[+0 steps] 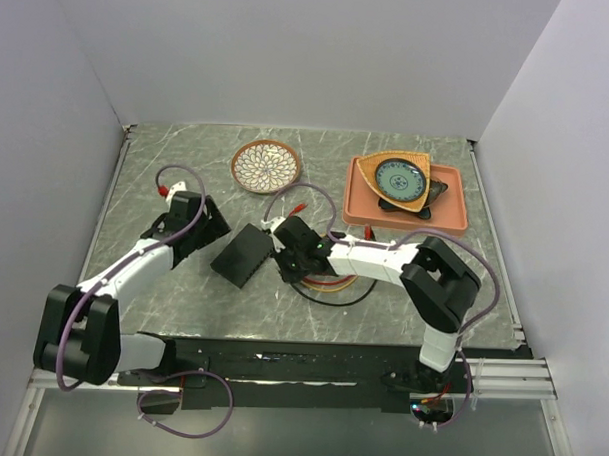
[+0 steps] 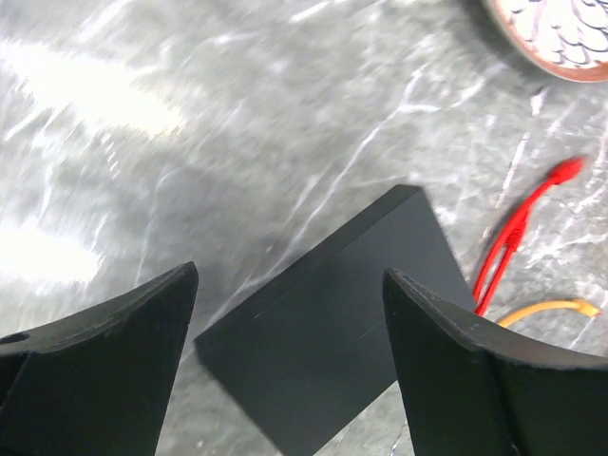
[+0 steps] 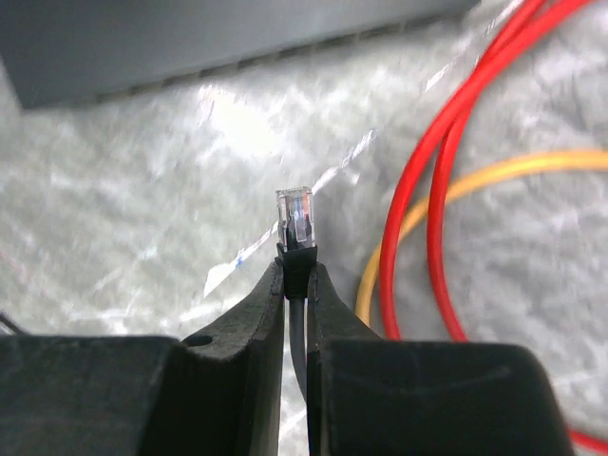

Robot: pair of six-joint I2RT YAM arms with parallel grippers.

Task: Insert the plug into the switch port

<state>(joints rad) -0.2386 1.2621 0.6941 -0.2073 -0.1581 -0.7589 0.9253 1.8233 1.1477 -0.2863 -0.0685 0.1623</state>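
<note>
Right wrist view: the right gripper (image 3: 296,275) clamps the plug (image 3: 295,218) facing the switch (image 3: 190,43), while the left gripper (image 2: 290,274) stands with jaws apart.

Patterned plate (image 1: 266,166), orange tray (image 1: 455,203) — teal bowl (image 1: 400,177)

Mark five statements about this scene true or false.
1. The right end effector is shut on the plug. True.
2. The plug already sits in the switch. False: bare table shows between them.
3. The left end effector clamps the switch. False: its jaws stand open over it.
4. A red cable and a yellow cable lie beside the plug. True.
5. The round patterned plate sits in the orange tray. False: it lies on the table, left of the tray.
</note>
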